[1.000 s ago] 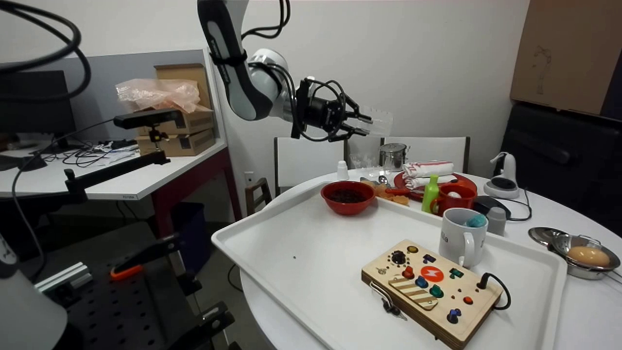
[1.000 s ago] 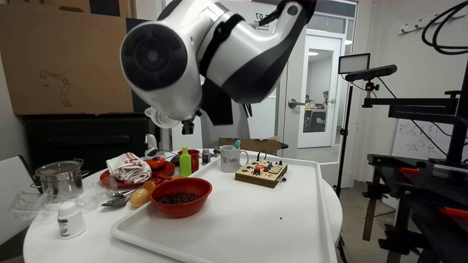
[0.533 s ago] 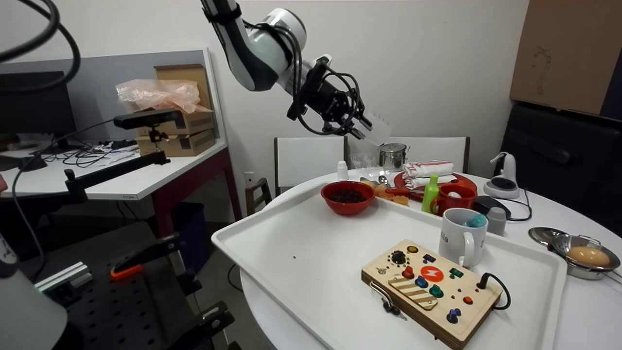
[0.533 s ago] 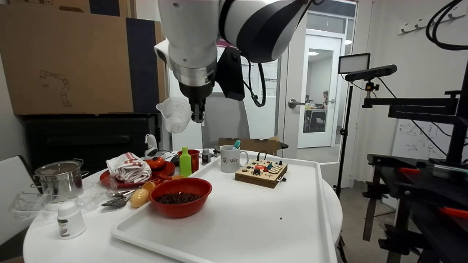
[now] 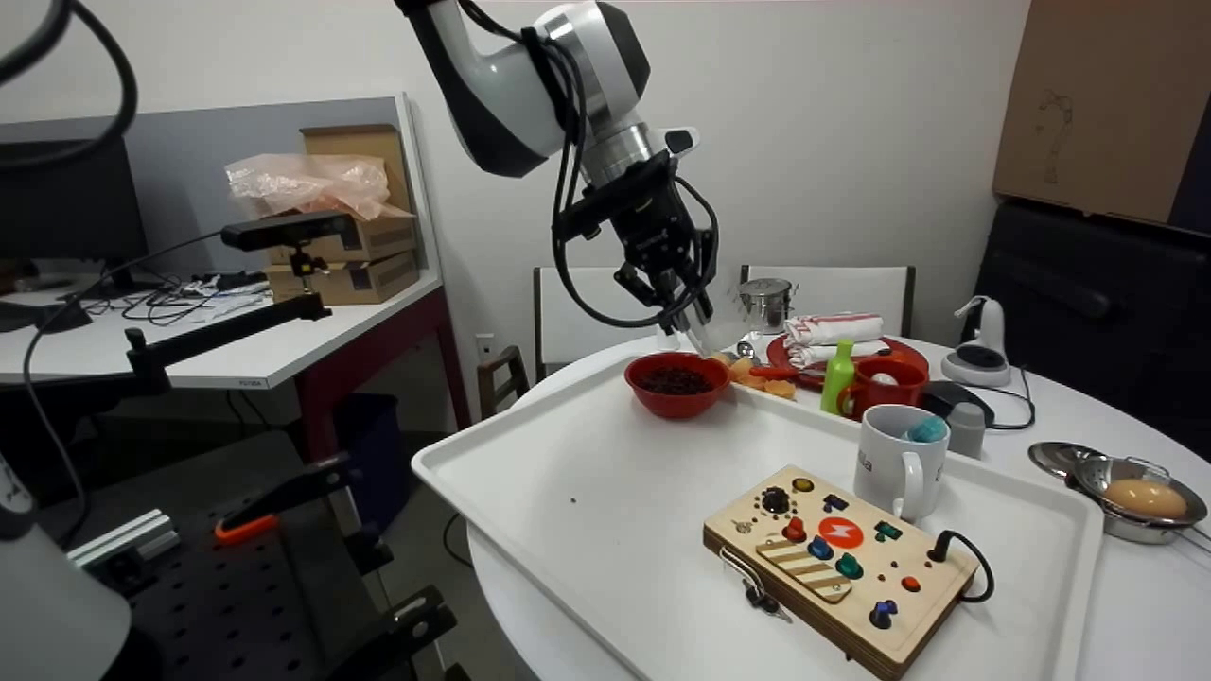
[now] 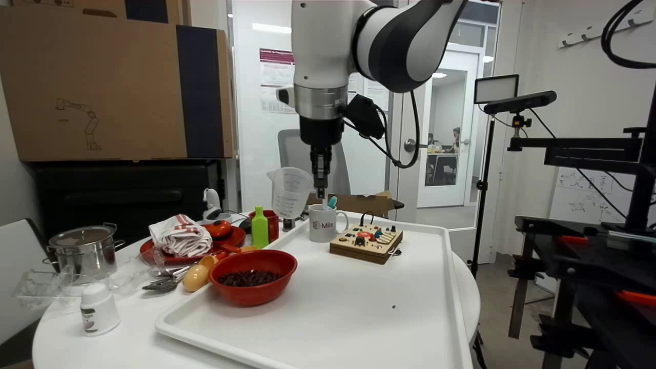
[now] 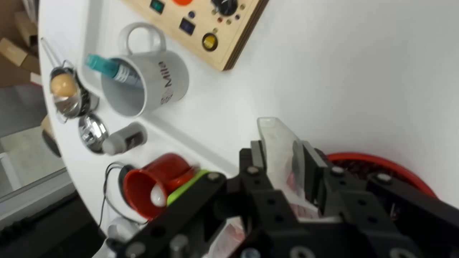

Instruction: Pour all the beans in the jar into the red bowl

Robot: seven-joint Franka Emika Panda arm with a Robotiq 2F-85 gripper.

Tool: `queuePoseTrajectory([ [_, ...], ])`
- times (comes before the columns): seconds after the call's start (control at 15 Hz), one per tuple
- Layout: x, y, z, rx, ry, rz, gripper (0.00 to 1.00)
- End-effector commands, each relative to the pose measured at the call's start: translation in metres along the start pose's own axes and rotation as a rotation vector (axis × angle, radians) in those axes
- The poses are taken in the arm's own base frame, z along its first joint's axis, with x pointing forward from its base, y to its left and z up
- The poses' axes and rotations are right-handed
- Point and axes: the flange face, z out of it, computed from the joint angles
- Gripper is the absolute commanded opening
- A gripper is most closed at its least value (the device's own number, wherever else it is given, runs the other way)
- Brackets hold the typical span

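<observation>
The jar (image 6: pixel 291 192) is a see-through measuring jug with a spout and a handle. My gripper (image 6: pixel 321 190) is shut on its handle and holds it in the air, almost upright. No beans show inside it. In the wrist view the handle (image 7: pixel 269 130) sits between the fingers (image 7: pixel 284 156). The red bowl (image 6: pixel 253 295) stands on the tray and holds dark beans (image 6: pixel 249 278). In an exterior view the gripper (image 5: pixel 683 317) hangs just behind and above the bowl (image 5: pixel 675 405). In the wrist view the bowl's rim (image 7: pixel 362 156) is partly hidden by the right finger.
The white tray (image 5: pixel 568 558) carries a white mug (image 5: pixel 899 463), a wooden switch box (image 5: pixel 833 558) and one loose bean (image 5: pixel 573 500). Beyond it stand a green bottle (image 6: pixel 260 228), a red mug (image 5: pixel 889 383), a towel (image 6: pixel 180 236), an egg (image 6: pixel 196 278) and a metal pot (image 6: pixel 84 251).
My gripper has come down and swung from pointing sideways to pointing mostly down. The jar has turned from tipped on its side to almost upright and is lower. The bowl has not moved.
</observation>
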Motion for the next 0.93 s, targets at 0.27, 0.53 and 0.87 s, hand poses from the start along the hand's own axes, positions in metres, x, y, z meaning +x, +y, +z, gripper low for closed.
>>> queuePoseTrajectory([
  [0.27, -0.055, -0.005, 0.039, 0.292, -0.177, 0.150, 0.07],
  [0.53, -0.051, -0.005, 0.053, 0.306, -0.169, 0.256, 0.07],
  [0.87, -0.048, -0.004, 0.080, 0.277, -0.171, 0.339, 0.07],
])
